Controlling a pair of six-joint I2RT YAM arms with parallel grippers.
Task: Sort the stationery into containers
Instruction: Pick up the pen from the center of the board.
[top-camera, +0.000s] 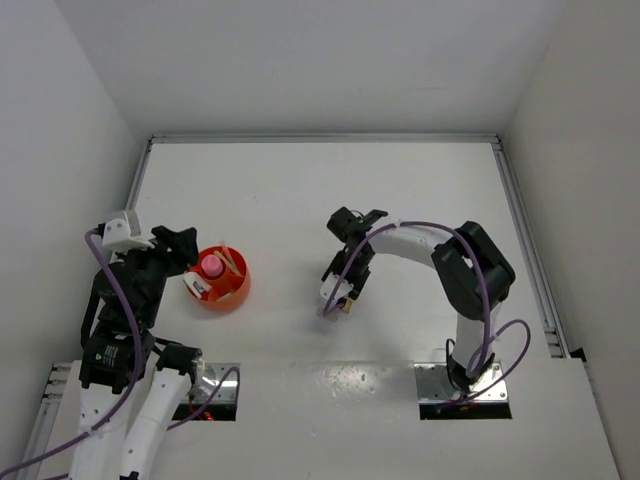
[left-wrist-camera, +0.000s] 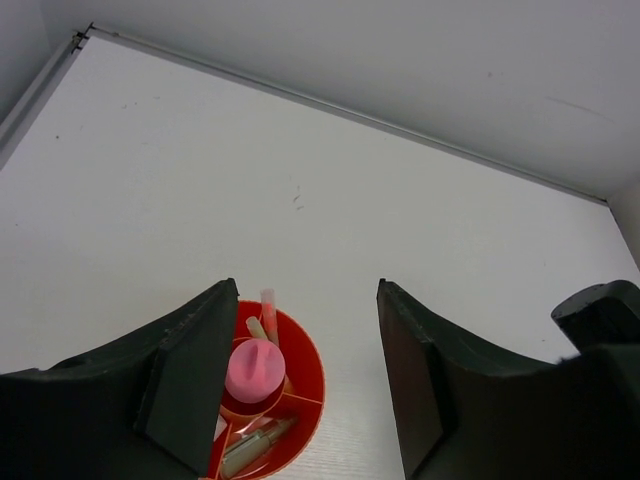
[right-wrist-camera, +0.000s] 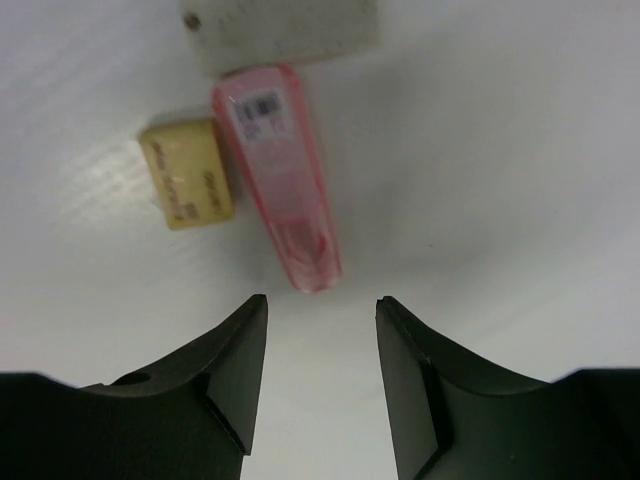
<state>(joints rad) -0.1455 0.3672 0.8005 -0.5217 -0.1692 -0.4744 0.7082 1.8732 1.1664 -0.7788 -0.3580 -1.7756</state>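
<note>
Now right end effector (right-wrist-camera: 320, 305), jaws spread, above pink eraser (right-wrist-camera: 280, 170) mid-frame: descend straddling its narrow width, clear of yellow eraser (right-wrist-camera: 187, 187) left.

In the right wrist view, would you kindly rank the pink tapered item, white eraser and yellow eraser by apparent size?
Largest, order unsure: pink tapered item and white eraser, which the frame crops.
Smallest: yellow eraser.

Orange bowl (top-camera: 238, 291); pink tube cap (left-wrist-camera: 255, 368); yellow eraser (right-wrist-camera: 186, 187); translucent pink wedge (right-wrist-camera: 280, 180); white eraser (right-wrist-camera: 285, 28).
</note>
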